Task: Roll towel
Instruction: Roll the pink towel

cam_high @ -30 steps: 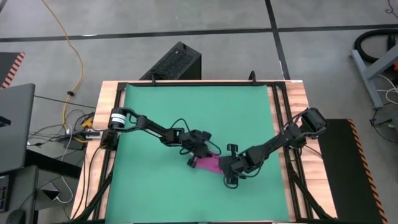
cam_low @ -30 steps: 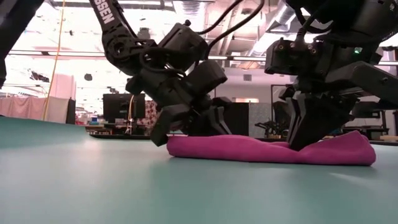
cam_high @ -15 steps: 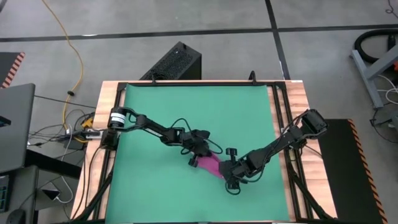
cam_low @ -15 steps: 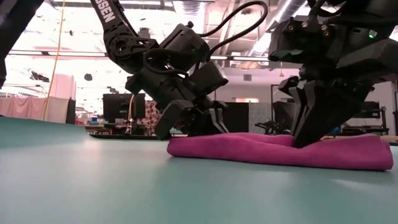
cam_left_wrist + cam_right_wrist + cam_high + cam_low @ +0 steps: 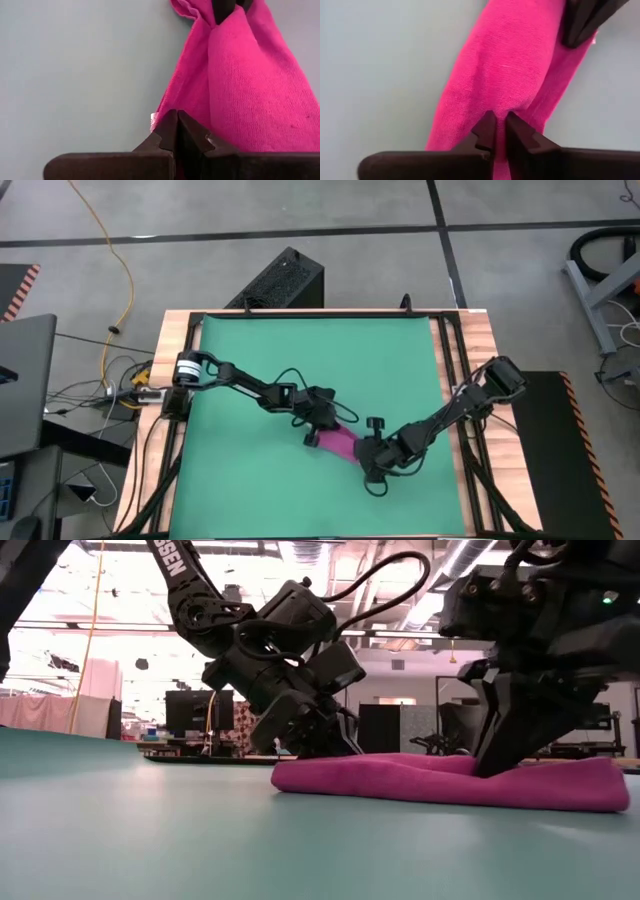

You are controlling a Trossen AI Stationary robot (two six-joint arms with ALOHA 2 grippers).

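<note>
Pinching towel (image 5: 338, 443), left gripper (image 5: 177, 119) jaws closed, right gripper (image 5: 500, 120) jaws slightly apart

You are looking down on a wooden tabletop (image 5: 487, 340) whose bare planks show only as strips along the left and right sides. A green mat (image 5: 320, 360) lies flat on it and covers nearly all of the surface between those strips. Dark rails run along both wooden edges. Directly on the mat, toward its near half and a little right of centre, you have the towel (image 5: 338, 443), a small magenta-pink cloth folded into a long, low, flattened band (image 5: 450, 782). From table height it rests flush on the mat along its whole length
</note>
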